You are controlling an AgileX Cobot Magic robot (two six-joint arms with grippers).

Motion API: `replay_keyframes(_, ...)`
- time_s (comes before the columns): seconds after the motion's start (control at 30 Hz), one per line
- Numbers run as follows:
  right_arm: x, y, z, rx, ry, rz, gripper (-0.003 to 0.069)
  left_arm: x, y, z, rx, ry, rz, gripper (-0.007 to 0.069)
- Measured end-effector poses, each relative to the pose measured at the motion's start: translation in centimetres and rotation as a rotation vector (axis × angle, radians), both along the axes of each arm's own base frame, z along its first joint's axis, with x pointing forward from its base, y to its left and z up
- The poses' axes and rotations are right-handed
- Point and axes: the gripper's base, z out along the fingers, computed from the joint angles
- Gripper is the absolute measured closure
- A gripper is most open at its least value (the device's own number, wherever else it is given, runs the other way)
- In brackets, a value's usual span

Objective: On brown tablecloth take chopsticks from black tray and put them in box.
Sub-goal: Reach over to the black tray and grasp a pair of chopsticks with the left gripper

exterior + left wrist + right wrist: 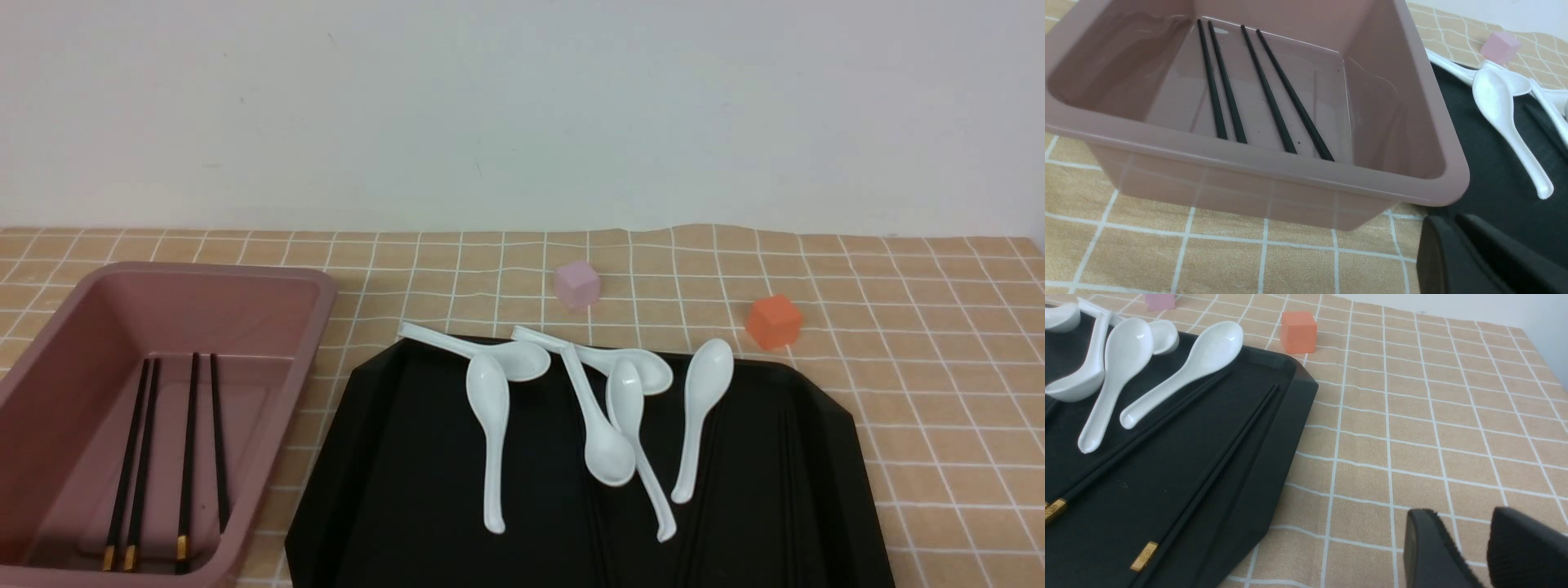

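Closest in, over the worktop's tan-brown tablecloth [1412, 416] gridded with thin white lines: right claw [1464, 514] parted a little and holding nothing, above bare cloth off the tray's right side; left claw [1449, 222] pressed together, likewise nothing in it, just off the near corner of the box. Next out, on the large flat matte black tray [392, 490] with cut-off corners: long thin black chopsticks with gold ends [1213, 470] lying lengthwise toward the right side, at least three by the right wrist view, exact count hard to tell against the black. To the left, just beside the tray, the deep dusty-pink plastic box [318, 294] with a rolled rim, and flat on its floor four chopsticks of the same kind [1225, 81], in two close pairs, gold ends toward the robot. Farther up the tray, six white ceramic soup spoons [487, 384] in a loose overlapping scatter, no part of the job. Beyond the tray's far edge, a small pale pink cube [577, 284] and a small orange cube [773, 321] on the cloth, well apart. Judged from this: partly done, four delivered, several more to lift from the tray, neither claw yet on a stick.
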Motion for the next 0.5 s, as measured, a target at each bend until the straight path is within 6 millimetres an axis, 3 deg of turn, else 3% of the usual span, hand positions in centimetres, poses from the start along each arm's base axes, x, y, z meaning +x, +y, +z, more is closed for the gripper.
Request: replay_keyframes(0.5, 0.0, 0.0, 0.0, 0.0, 0.0, 0.0, 0.0419, -0.01, -0.06, 0.01, -0.028, 0.003, 0.002, 0.0582)
